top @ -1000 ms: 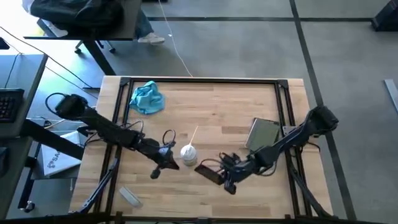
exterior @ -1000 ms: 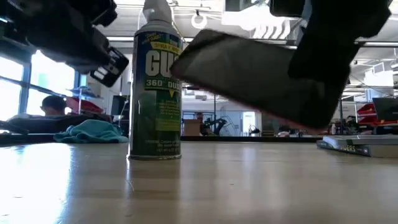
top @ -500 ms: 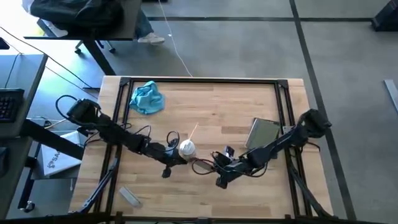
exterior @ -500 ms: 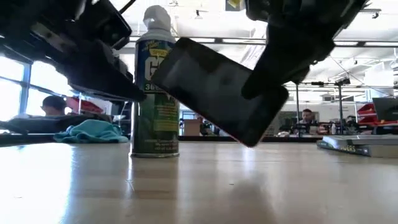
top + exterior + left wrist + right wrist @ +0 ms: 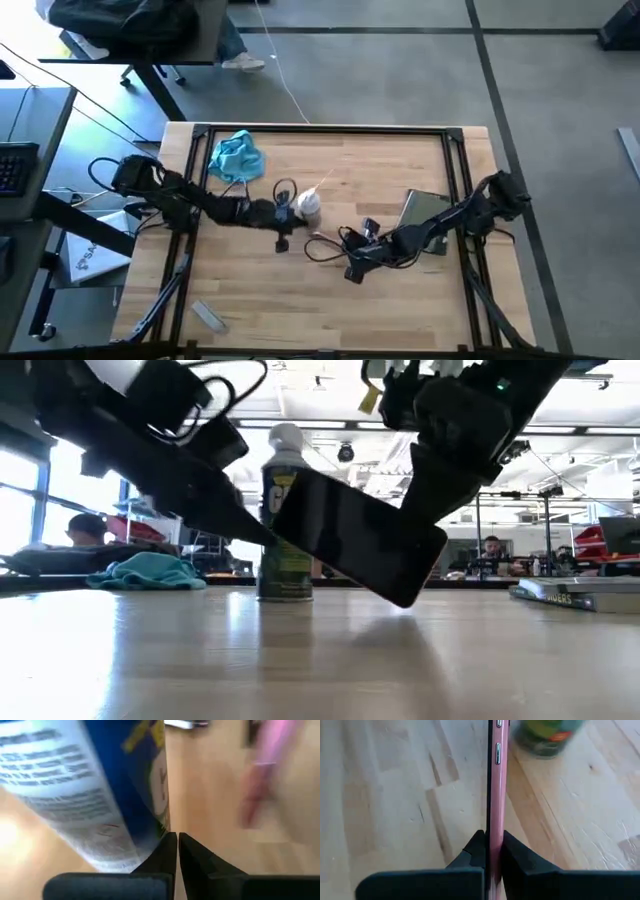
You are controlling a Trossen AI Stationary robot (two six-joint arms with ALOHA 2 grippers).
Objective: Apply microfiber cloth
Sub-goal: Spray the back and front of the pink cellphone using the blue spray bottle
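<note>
Grey concrete floor (image 5: 400, 70), bright windows (image 5: 20, 490), ceiling strip lights (image 5: 340, 425).

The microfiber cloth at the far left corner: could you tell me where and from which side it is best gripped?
Pinch a raised fold at the top of the microfiber cloth, coming straight down. It lies bunched in a loose heap, so a ridge likely offers fingers more than its flat edges would.

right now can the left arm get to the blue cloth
Probably yes. The microfiber cloth lies free at the table's far left corner, close to the left arm. But the left gripper is shut beside the spray can, so it must open and pull back first.
</note>
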